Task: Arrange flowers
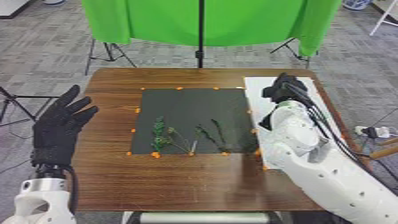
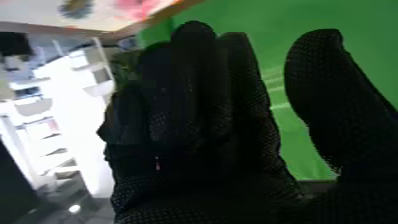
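Several leafy stems on a black mat, my left hand open, my right hand over a white sheet in head view, its released fingers half open in wrist view

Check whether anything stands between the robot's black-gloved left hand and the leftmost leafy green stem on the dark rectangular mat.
Nothing visible stands in the way: between the left hand and the stem lie the brown wooden tabletop, small orange markers and the mat's left strip.

Green stems — one leafy, others sparse — lie on black mat.
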Available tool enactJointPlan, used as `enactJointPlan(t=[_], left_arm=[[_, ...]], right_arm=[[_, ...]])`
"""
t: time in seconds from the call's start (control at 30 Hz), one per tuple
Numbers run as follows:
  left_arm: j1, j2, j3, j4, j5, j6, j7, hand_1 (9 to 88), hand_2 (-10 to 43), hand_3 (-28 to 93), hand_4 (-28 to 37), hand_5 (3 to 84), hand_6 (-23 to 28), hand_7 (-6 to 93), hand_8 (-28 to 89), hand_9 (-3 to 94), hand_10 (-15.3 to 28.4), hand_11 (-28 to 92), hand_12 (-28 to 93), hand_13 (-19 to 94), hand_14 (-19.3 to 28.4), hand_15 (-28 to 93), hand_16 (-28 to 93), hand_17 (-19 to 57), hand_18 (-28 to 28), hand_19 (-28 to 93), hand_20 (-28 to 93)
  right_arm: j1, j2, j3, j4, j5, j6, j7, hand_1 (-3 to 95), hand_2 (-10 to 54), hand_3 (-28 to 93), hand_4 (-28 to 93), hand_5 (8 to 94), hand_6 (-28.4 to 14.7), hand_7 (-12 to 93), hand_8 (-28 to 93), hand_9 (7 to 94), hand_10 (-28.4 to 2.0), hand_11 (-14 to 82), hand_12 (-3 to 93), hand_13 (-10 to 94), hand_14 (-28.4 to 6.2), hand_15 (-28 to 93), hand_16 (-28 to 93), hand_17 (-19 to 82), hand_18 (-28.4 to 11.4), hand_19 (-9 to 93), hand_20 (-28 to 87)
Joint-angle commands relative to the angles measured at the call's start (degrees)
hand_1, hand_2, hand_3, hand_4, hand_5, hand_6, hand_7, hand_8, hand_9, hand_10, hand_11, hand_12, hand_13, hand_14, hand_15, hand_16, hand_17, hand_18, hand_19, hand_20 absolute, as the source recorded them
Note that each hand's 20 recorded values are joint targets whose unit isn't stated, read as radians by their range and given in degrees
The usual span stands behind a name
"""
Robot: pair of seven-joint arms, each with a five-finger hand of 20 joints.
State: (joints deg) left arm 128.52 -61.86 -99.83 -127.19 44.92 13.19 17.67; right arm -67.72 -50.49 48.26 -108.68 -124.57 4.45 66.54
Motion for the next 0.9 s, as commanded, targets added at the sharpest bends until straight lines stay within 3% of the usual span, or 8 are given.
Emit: enactJointPlan(t=[0.03,0.13,0.33,0.53,0.6,0.7,0.77,0.9], left_arm=[[-0.6,0.56,0.49,0.6,-0.63,0.6,-0.05,19.9,7.3,77,-28.3,35.4,6.3,13.5,-10,32.1,17.6,25,11,23,24.3,52,-7,-9.9,25.5,53,14],[-1.0,0.45,0.72,0.68,-0.63,0.36,-0.38,20.0,7.4,77,-28.3,35.3,6.3,13.6,-10,32.1,17.6,25,11,23,24.3,52,-7,-9.9,25.6,53,14],[-1.3,0.07,0.92,0.78,-0.34,0.01,-0.77,20.0,7.3,77,-28.3,35.2,6.3,13.5,-11,32.1,17.6,25,11,23,24.3,52,-7,-9.8,25.5,53,14],[-1.5,0.19,1.04,0.74,-0.44,0.19,-0.63,20.0,7.3,77,-28.3,35.3,6.4,13.6,-10,32.1,17.6,25,11,23,24.3,52,-7,-9.9,25.5,53,14],[-1.5,0.08,1.03,0.74,-0.36,0.06,-0.7,20.1,7.3,77,-28.3,35.3,6.4,13.6,-10,32.1,17.7,25,11,23,24.3,52,-7,-9.8,25.5,53,14],[-1.4,0.01,1.18,0.72,-0.39,0.07,-0.71,20.1,7.4,77,-28.3,35.3,6.4,13.5,-10,32.2,17.7,25,11,23,24.3,52,-7,-9.9,25.6,53,14],[-1.4,-0.34,0.92,0.7,-0.05,-0.13,-0.99,20.1,7.4,77,-28.3,35.3,6.4,13.5,-10,32.2,17.7,25,11,23,24.3,52,-7,-9.9,25.6,53,14],[-1.4,-0.44,0.93,0.76,-0.06,-0.19,-0.93,20.2,7.3,77,-28.3,35.3,6.5,13.4,-11,32.2,17.7,25,11,23,24.3,52,-7,-9.9,25.6,53,14]], right_arm=[[-2.2,2.9,1.7,1.6,1.9,-5.6,0.3,36.8,-9.1,79,-23,59.7,-1.8,13,-12,65.2,-19.9,43.3,16.6,64,-15.5,74,12,35,-23.9,93,31],[-2.8,1.7,2.2,2.7,3.1,-9.1,0.5,36.7,-9.3,78,-23,58.6,-1.7,13,-12,64.2,-20.2,43.2,16.6,63,-15.5,74,11,34,-24.1,93,31],[-1.5,1.2,-0.6,5.4,3.8,-10.6,0.8,36.1,-9.5,78,-24,53.8,-2.1,14,-12,60.2,-21.2,44.0,16.6,60,-16.3,76,10,31,-24.0,93,31],[-1.2,0.7,-2.3,7.5,4.5,-12.5,1.3,37.3,-9.5,77,-25,55.7,-1.4,16,-13,60.7,-20.7,44.0,15.9,60,-16.0,76,9,31,-24.1,93,31],[-1.1,0.5,-3.4,8.5,3.9,-12.1,1.4,39.0,-9.5,77,-26,57.9,-1.3,16,-13,63.0,-19.6,43.8,15.7,62,-15.3,75,9,32,-24.3,93,31],[-0.7,1.5,-6.5,9.7,1.0,-7.2,1.6,44.5,-9.5,76,-28,64.5,-0.2,19,-12,68.9,-16.3,40.7,17.7,67,-12.8,72,10,34,-23.8,93,33],[-0.5,2.1,-7.9,9.9,-0.1,-4.8,1.2,53.6,-9.5,69,-28,74.3,-0.1,20,-3,80.4,-10.4,24.2,29.9,72,-9.7,66,14,37,-22.9,93,35],[-0.9,2.6,-7.8,9.7,-0.4,-3.8,0.9,60.6,-9.5,67,-28,84.1,0.8,22,3,90.4,-7.7,16.1,34.1,80,-5.5,57,22,41,-20.3,93,35]])
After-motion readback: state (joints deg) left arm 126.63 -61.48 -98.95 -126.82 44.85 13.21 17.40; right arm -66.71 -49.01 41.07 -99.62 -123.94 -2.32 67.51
